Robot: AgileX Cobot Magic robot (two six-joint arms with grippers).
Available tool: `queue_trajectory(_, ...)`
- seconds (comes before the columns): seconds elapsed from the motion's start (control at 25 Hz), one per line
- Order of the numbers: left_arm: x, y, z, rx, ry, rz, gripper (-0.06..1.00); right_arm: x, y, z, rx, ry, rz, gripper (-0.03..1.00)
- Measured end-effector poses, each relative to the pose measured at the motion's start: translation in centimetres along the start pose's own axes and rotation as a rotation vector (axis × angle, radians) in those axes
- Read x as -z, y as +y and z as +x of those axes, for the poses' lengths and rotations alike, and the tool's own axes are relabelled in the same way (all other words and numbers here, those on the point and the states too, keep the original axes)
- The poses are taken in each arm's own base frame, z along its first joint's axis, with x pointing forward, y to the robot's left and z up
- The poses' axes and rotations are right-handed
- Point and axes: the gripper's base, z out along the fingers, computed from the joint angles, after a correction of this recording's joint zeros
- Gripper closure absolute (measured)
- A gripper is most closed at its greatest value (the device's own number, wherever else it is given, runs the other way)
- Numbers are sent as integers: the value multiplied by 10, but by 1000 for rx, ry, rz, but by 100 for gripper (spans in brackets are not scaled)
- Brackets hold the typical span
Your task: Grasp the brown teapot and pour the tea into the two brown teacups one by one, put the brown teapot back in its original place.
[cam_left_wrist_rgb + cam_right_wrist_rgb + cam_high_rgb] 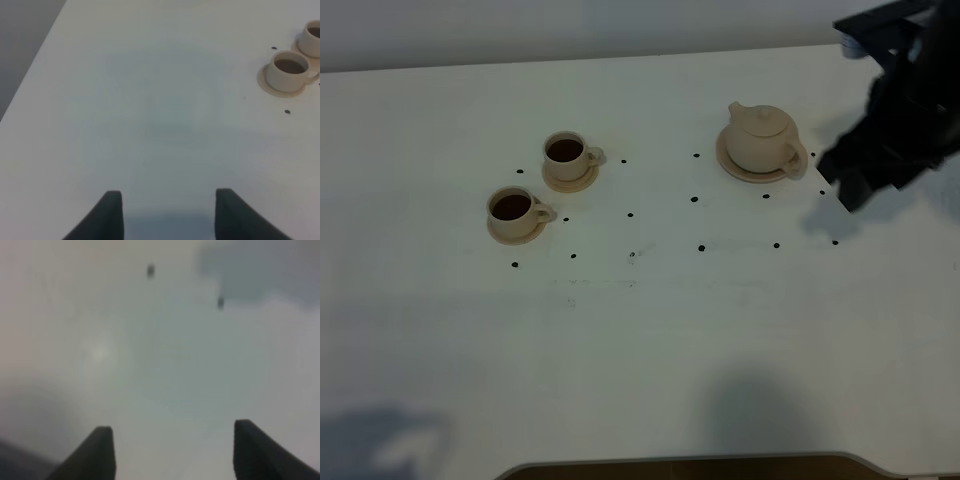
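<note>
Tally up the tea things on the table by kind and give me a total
Teapot: 1
Teacups: 2, both holding dark tea
Saucers: 3, one under each cup, a wider one under the teapot
Total: 6

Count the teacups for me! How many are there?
2. One teacup sits farther back on its saucer; the other teacup sits in front and left of it. Both hold dark tea.

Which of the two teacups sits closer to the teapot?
The rear teacup, farther from the camera; the other teacup sits nearer the front and farther left of the teapot.
</note>
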Motion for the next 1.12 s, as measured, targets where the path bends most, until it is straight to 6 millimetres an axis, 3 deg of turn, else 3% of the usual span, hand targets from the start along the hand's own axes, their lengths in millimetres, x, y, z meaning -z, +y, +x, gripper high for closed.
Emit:
queue_trajectory(0.24, 0, 0, 0, 0, 0, 0, 50, 25, 17, 83, -18, -21, 1, 47)
queue_trajectory(0.56, 0, 0, 0, 0, 0, 0, 50, 32, 32, 173, -7, -156, 34, 47)
queue_trajectory(0.84, 0, 0, 0, 0, 0, 0, 50, 29, 41, 228, 1, -277, 53, 47)
queue_trajectory(1.12, 0, 0, 0, 0, 0, 0, 50, 16, 44, 256, -6, -390, 79, 47)
